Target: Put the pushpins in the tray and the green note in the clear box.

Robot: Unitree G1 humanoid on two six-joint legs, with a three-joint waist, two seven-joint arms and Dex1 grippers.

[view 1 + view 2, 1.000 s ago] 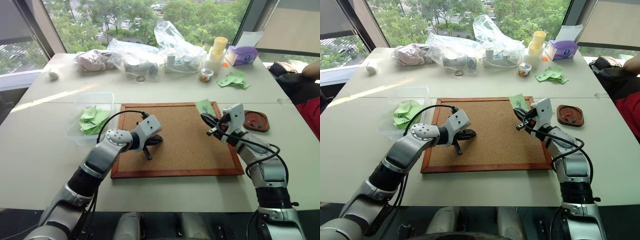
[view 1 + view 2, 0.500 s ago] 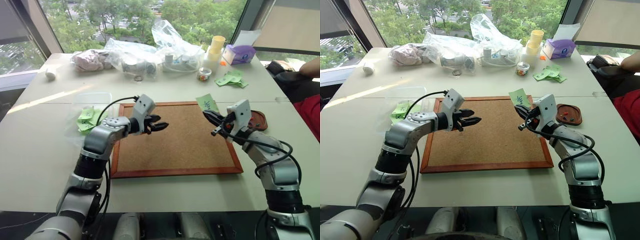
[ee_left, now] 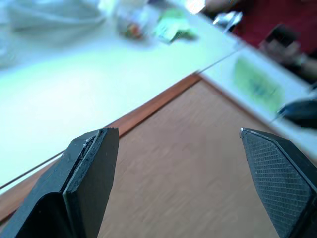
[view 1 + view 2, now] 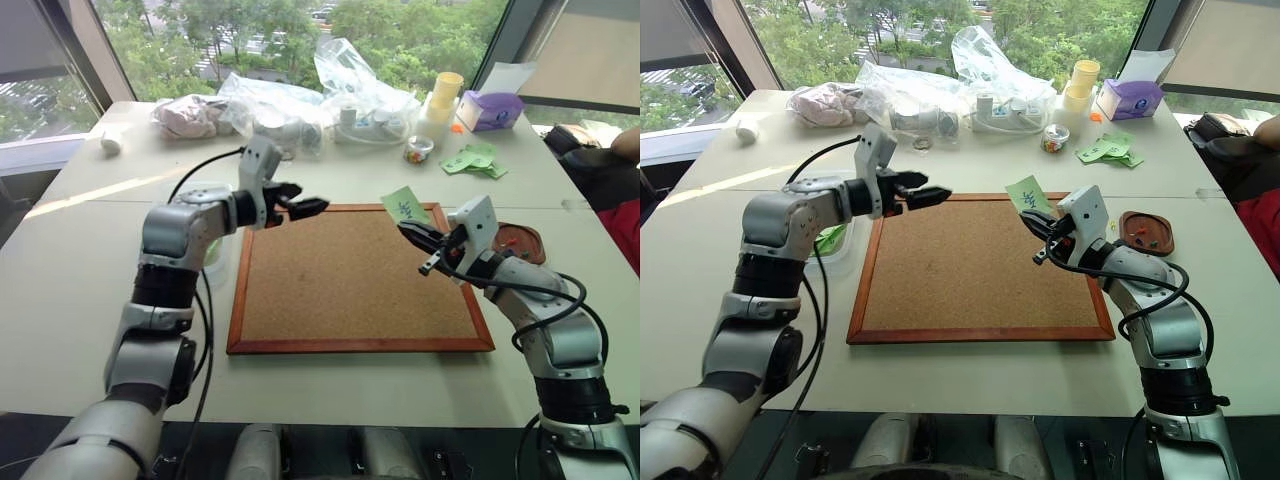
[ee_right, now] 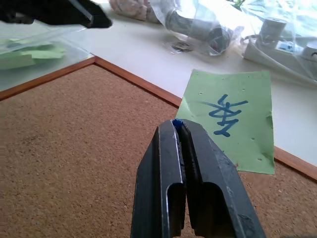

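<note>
Right tool (image 5: 179,128) pinching blue-headed pushpin (image 5: 176,122), blue-scribbled green note (image 5: 233,116)

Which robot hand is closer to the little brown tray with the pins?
The right. The right gripper hangs shut over the cork board edge next to the tray. The left gripper is open at the board's far left corner, a whole board away.
</note>
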